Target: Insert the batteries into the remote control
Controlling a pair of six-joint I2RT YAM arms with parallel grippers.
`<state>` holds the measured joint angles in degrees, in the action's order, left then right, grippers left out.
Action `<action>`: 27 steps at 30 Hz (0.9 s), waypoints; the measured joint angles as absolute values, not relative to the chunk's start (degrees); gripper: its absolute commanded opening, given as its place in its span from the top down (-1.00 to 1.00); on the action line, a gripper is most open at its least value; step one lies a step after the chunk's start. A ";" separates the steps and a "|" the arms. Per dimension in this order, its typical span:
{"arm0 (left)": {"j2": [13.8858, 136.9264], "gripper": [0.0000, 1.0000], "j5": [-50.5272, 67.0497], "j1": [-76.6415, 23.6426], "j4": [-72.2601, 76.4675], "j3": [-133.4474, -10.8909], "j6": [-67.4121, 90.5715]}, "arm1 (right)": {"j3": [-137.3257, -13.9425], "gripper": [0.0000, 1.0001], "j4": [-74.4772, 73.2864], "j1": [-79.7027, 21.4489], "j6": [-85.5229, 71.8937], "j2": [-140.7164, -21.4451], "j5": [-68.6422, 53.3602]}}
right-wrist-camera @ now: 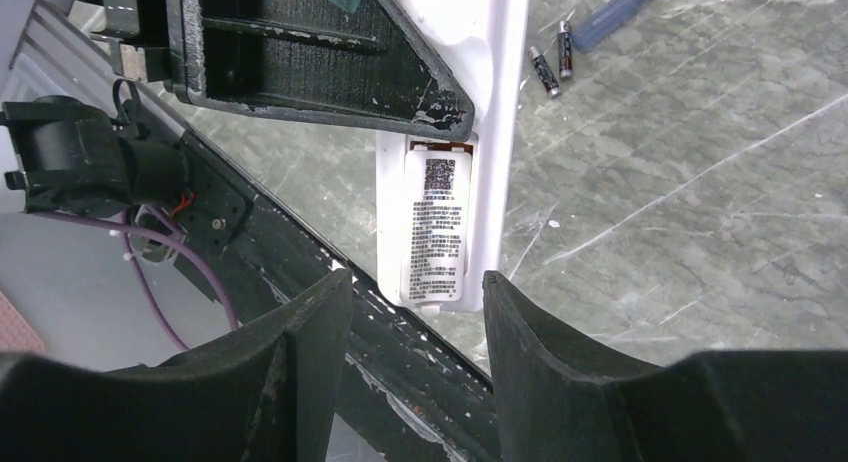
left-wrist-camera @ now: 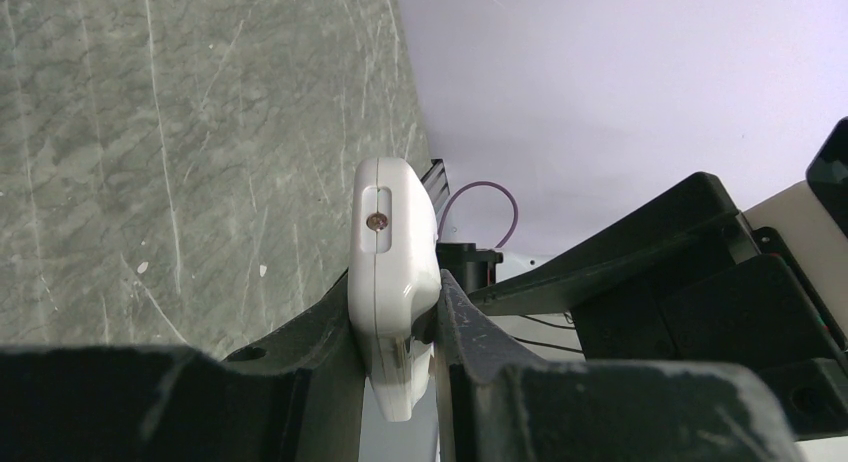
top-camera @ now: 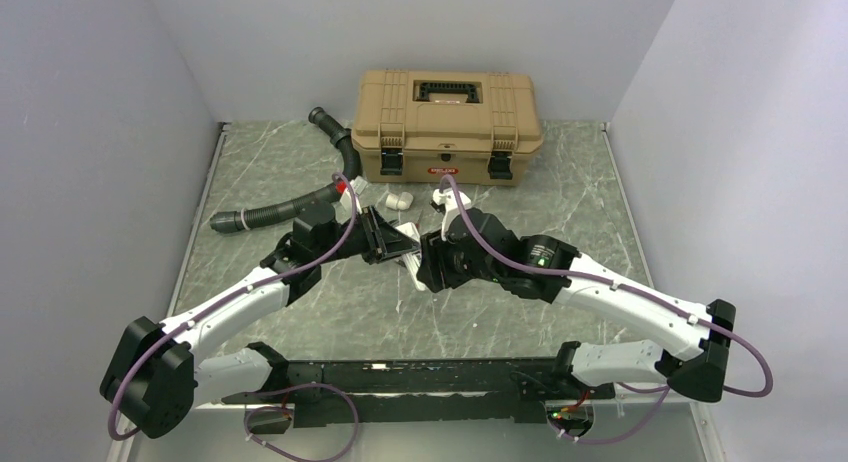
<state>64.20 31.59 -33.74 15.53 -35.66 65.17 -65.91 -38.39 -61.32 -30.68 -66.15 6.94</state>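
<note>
Slippage threatens: left jaws clench the remote control edgewise, off the bench. Right jaws stand released astride its labelled back cover; pushing there could twist the handset loose, with batteries lying unloaded on the bench.

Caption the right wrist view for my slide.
Open right gripper faces the labelled back of the remote control; two batteries lie beyond.

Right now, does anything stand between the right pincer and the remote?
Nothing visible does. The right pincer is open, and the labelled back of the remote sits right in front of it with nothing showing in between. The left pincer clamps the remote further along, off that path.
</note>
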 measured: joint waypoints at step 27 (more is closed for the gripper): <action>64.20 1.00 31.42 -33.74 14.87 -35.64 64.99 | -65.43 0.50 -38.96 -61.25 -30.04 -68.82 6.96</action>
